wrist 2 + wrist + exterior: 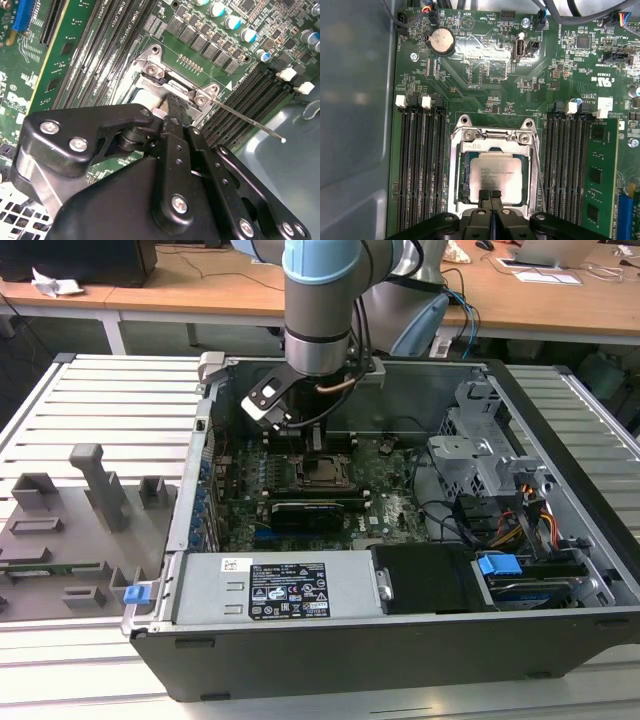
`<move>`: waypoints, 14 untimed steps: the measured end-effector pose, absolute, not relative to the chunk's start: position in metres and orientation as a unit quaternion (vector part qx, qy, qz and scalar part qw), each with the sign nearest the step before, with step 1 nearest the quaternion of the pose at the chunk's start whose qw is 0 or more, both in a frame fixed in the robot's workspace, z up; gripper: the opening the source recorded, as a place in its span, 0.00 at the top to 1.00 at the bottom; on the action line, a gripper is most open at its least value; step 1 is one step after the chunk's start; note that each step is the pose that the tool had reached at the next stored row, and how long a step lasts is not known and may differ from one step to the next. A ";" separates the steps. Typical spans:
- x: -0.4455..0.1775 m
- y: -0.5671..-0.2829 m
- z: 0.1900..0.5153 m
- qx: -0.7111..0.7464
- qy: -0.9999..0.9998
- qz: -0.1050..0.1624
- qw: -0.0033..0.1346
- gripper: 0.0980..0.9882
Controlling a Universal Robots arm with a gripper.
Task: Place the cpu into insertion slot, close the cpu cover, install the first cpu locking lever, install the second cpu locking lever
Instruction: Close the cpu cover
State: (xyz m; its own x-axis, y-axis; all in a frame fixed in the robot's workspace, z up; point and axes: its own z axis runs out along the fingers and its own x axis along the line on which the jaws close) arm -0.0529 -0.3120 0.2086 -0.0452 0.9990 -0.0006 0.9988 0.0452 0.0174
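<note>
from the remote seat i see the gripper [490, 194] low over the board, its two fingertips [485, 196] pressed together with no visible gap and nothing i can make out between them. in the first wrist view the tips sit right over the near edge of the cpu [496, 175], and i can't tell whether they actually touch metal. the cpu lies flat in the insertion slot [464, 180], silver face up, with a dark strip of socket showing beside it. the cpu cover [456, 165] is folded down around the chip, its window framing the face and its hinge end with two screws on the far side from the fingertips. in the second wrist view a thin locking lever [245, 117] sticks out from the socket corner next to the fingertip and angles away over the memory slots [250, 95], so it isn't latched down. more of those long black slots flank the socket on both sides of the fingers. further beyond the tips, past the socket, the green motherboard [485, 75] carries a coin battery [442, 41]. in the exterior view the arm reaches straight down into the open computer case [400, 650], with a power supply [270, 590] along the case's near wall, and outside the case on the exterior view's left lies a grey fixture tray [60, 540].
</note>
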 end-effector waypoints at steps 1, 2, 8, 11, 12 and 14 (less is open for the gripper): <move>-0.053 -0.312 0.208 0.691 0.723 0.006 0.006 0.99; -0.053 -0.312 0.207 0.691 0.723 0.006 0.006 0.99; -0.049 -0.312 0.206 0.691 0.723 0.006 0.007 0.99; -0.046 -0.312 0.206 0.691 0.723 0.007 0.007 0.99; -0.045 -0.312 0.207 0.691 0.723 0.007 0.008 0.99; -0.045 -0.312 0.213 0.691 0.723 0.007 0.008 0.99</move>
